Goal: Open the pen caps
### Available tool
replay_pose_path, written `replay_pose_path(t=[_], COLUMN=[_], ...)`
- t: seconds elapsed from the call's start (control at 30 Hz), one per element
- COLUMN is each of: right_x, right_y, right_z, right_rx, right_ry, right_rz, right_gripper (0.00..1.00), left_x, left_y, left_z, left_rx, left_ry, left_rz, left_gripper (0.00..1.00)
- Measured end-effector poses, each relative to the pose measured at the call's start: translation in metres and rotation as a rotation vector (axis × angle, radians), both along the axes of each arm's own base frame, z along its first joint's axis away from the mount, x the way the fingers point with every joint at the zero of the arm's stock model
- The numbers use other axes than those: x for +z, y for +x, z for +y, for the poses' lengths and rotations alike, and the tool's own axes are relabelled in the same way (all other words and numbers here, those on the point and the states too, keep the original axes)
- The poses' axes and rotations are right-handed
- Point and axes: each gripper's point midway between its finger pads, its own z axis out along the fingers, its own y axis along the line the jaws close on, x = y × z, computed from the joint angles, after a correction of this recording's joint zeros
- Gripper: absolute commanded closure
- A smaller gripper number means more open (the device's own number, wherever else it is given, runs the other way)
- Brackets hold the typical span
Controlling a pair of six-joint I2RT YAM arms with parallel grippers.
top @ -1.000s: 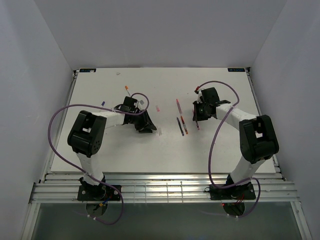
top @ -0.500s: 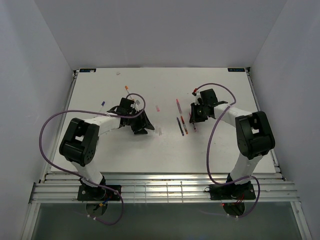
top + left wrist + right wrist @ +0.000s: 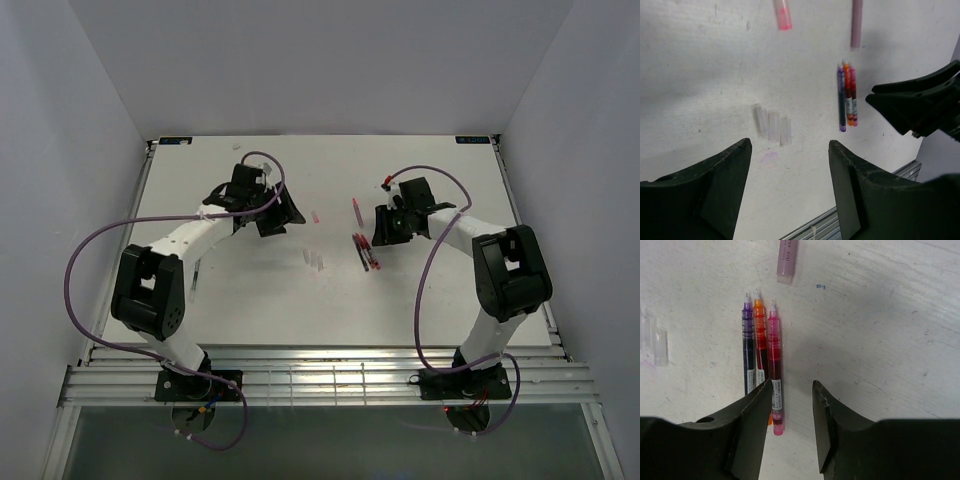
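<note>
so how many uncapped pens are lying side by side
3, in a tight row in the right wrist view: purple pen leftmost, orange pen middle, pink pen rightmost. Others may lie hidden.

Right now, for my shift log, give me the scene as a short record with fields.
pens: three, side by side on the table, tips bare
colours: purple, orange, pink
clear caps: a row on the table, apart from the pens
left gripper: open, empty
right gripper: open, just to the right of the pens
</note>
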Motion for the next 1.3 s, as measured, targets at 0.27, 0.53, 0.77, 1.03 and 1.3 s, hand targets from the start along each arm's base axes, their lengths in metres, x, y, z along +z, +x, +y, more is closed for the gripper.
replay_pose_path(t=[0.27,0.53,0.77,1.03,1.3], right_x=[0.053,0.08,0.072,0.05,0.037], right_y=[-0.001,-0.02,-0.043,-0.064,-0.07], right_z=[-0.003,-0.01,-0.015,-0.015,-0.013], right_rx=[-0.014,-0.033,-0.028,-0.016,-0.004], right_ry=[0.032,0.058,0.067,0.07,0.085], right_rz=[-0.13,-0.195,-0.174,-0.133,-0.122], right_gripper=[0.53,0.52,0.52,0.52,0.52], left_x=[0.059,0.032,0.01,-0.012,-0.07], left_y=[0.065,0.122,0.18,0.22,0.22], left_z=[0.027,0.069,0.088,0.105,0.12], left_rx=[0.108,0.212,0.258,0.303,0.306], left_ry=[0.027,0.113,0.212,0.339,0.446], left_rz=[-0.154,-0.109,-0.106,-0.124,-0.051], left_gripper=[0.27,0.3,0.32,0.34,0.36])
